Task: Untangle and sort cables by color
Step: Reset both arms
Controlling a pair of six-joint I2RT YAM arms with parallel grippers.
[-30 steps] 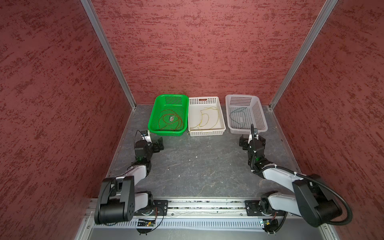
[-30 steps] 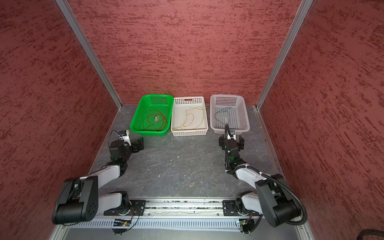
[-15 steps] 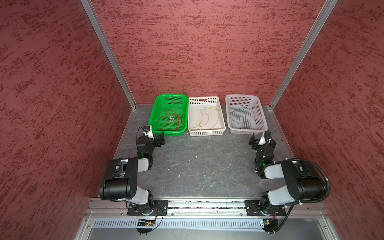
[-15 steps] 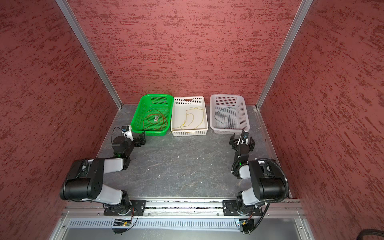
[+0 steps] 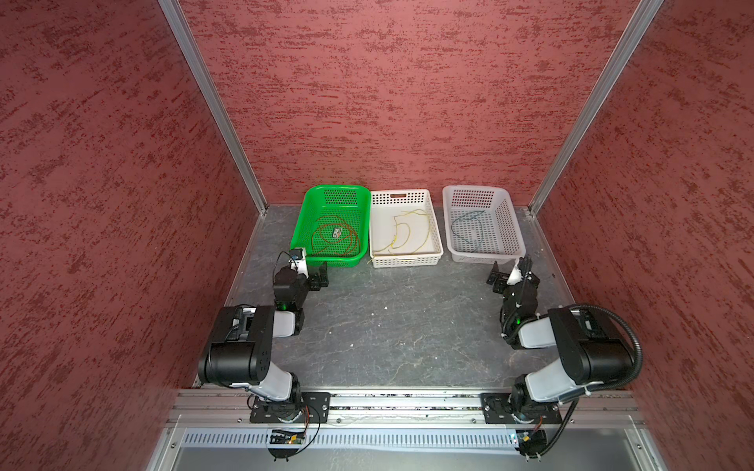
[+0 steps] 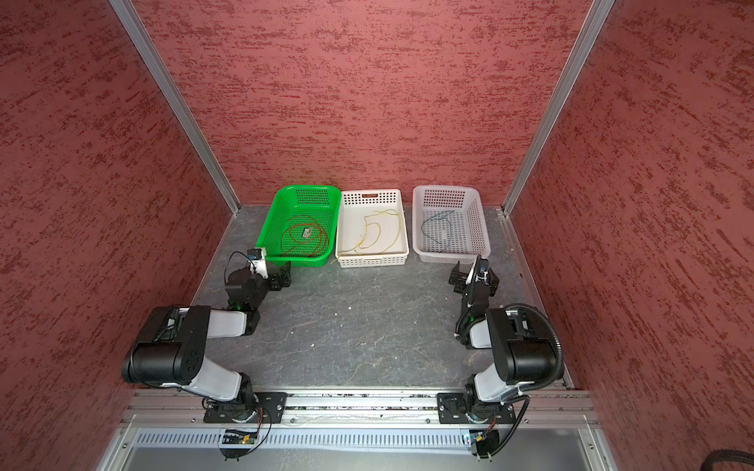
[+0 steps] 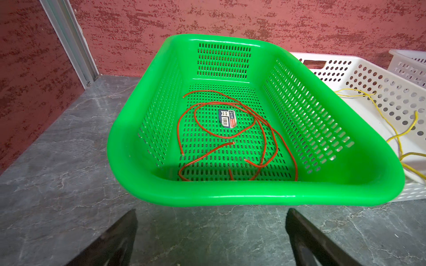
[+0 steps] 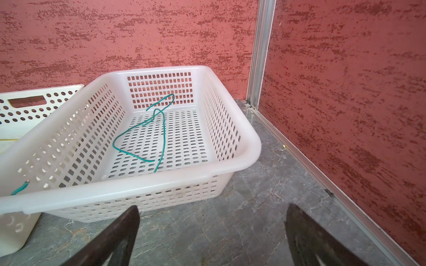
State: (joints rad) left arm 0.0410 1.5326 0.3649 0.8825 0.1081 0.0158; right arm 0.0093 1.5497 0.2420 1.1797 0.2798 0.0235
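Seemingly light, springy, thin cables (image 7: 227, 137), already in baskets (image 7: 253, 198); best pinched at a raised loop. Wide-open, empty left gripper (image 7: 211, 211); likewise right gripper (image 8: 213, 207).

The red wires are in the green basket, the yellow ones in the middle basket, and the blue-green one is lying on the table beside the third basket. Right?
Not quite: the blue-green wire lies inside the third basket, not beside it; the right wrist view shows it. The red wires in the green basket and yellow wires in the middle basket are correct.
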